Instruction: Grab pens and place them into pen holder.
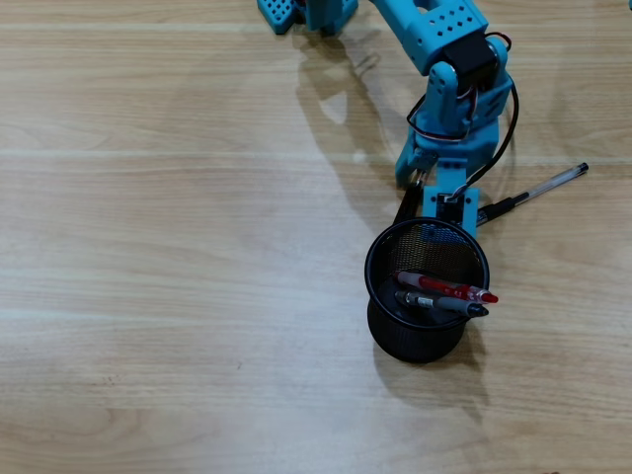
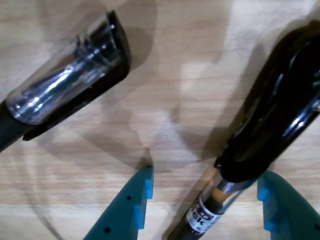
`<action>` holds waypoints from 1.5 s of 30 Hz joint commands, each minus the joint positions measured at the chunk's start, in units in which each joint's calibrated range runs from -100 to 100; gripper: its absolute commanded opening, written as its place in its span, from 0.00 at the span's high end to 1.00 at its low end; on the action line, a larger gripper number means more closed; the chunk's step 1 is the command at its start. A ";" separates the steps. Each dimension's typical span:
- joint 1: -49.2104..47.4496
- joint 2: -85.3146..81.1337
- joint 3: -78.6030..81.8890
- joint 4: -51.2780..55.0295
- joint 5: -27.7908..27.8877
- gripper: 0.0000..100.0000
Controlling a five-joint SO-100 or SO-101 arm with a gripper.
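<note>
My blue gripper (image 1: 434, 193) is down at the table just behind the black mesh pen holder (image 1: 373, 267). In the wrist view the gripper (image 2: 205, 180) is open, and a pen with a black cap and clear barrel (image 2: 270, 115) lies on the wood between the fingers, close to the right fingertip (image 2: 267, 187) and well apart from the left one. A second pen with a clear end (image 2: 65, 85) lies at the upper left. Overhead, one pen (image 1: 538, 188) stretches out to the right of the gripper. The holder contains a red pen (image 1: 444, 288) and a dark pen (image 1: 439, 304).
The table is bare light wood (image 1: 178, 247). The arm's base (image 1: 316, 12) stands at the top edge of the overhead view. A black cable (image 1: 512, 118) loops at the arm's right side. The holder's rim sits directly in front of the gripper.
</note>
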 commanded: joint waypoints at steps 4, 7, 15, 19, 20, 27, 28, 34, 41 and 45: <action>1.56 -0.48 -1.75 0.27 -0.52 0.84; 1.65 -0.48 -1.75 0.27 -0.52 0.89; 2.20 -0.48 -1.75 0.27 -0.52 0.98; 2.20 -0.99 -1.66 1.54 -0.52 0.98; 2.20 -1.33 -1.75 2.36 -0.52 0.98; 2.66 -7.45 -4.37 11.29 -0.41 0.98; 2.75 -9.06 -4.37 12.48 -0.41 0.98; 4.30 -20.19 -4.01 21.22 0.06 0.98; 8.23 -33.26 -3.83 21.41 2.94 0.98; 12.07 -38.19 -4.28 17.76 6.08 0.98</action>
